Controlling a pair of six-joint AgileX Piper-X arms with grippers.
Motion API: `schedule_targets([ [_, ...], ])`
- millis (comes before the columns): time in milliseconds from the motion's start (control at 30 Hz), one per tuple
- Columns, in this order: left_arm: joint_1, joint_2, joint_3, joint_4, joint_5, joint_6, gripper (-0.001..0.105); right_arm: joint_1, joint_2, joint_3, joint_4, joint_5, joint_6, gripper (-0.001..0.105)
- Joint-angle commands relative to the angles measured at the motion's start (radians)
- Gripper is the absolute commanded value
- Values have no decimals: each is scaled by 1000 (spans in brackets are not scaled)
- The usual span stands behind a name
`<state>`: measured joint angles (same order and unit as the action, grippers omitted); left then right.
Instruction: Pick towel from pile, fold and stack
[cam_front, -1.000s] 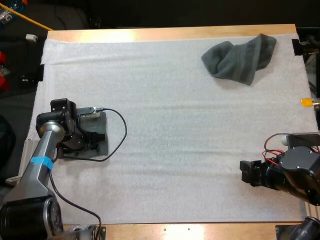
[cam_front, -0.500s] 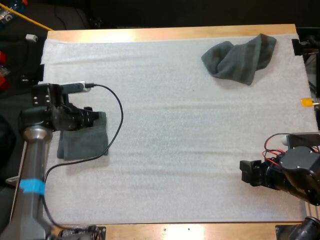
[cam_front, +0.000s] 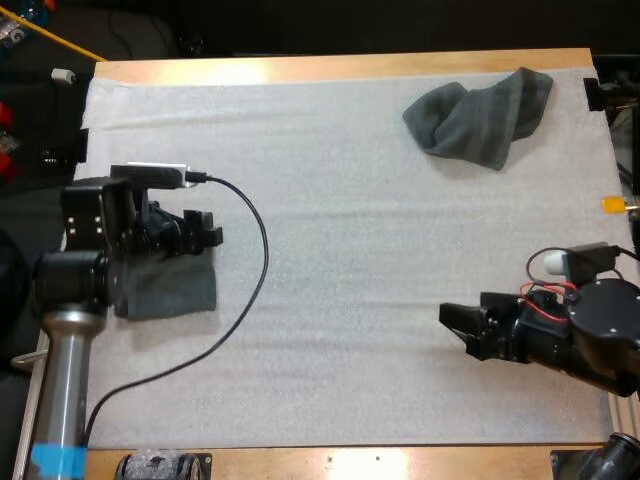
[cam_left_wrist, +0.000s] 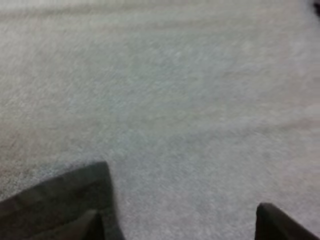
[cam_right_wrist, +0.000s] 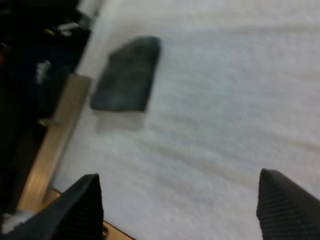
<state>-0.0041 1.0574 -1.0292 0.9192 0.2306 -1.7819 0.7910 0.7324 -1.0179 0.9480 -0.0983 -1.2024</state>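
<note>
One folded towel (cam_front: 168, 288) lies at the mat's (cam_front: 350, 230) left edge beside the released, empty left claw (cam_front: 204, 229); the crumpled towel (cam_front: 480, 118) at the far right awaits picking, right claw (cam_front: 458, 328) likewise released

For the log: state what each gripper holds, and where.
Nothing. The left gripper stands open at the folded towel's edge; the right gripper stands open over bare mat.

A white mat (cam_front: 350, 250) on a wooden table (cam_front: 340, 68) (edges showing)
</note>
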Motion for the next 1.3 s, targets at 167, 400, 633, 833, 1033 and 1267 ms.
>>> schedule_targets([
  [167,-70,-64,-5,1,6,-16,59,0,31,-3,-108,20,-116,63],
  [400,-86,-68,-6,58,-1,-12,59,-80,157,-3,-151,124,-192,63],
  [633,-86,-119,-15,97,-78,87,59,-317,216,-3,-151,124,-232,63],
  [833,-86,-213,-24,117,-107,117,59,-510,186,-3,-137,124,-294,63],
  [1033,-86,-313,-24,133,-107,135,59,-653,98,-3,-41,124,-365,63],
  [1267,-86,-399,-24,201,-107,135,59,-713,-33,-3,74,124,-473,63],
])
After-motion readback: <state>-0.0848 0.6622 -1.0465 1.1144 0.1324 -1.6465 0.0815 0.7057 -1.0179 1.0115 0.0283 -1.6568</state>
